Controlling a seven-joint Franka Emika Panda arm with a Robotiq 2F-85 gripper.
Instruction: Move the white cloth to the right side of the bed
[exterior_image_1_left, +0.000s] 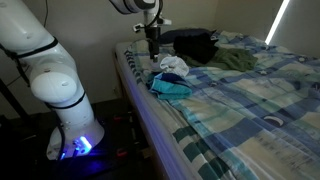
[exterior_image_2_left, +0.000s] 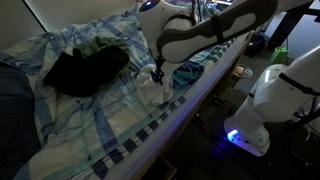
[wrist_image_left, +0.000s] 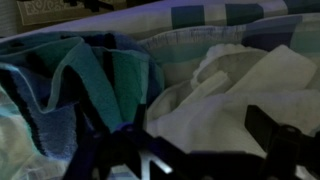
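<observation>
Gripper (wrist_image_left: 190, 142) fingers (wrist_image_left: 282, 135) dark and low in the wrist view, standing apart just over crumpled fabric, with teal cloth (wrist_image_left: 80, 85) at left and white cloth (wrist_image_left: 240, 90) at right, both lying side by side near the edge of the plaid bed (exterior_image_1_left: 250, 100).

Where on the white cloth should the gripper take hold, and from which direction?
Probably its raised crumpled top fold, from straight above: the white cloth lies bunched in a heap, and the teal cloth crowds one side.
</observation>
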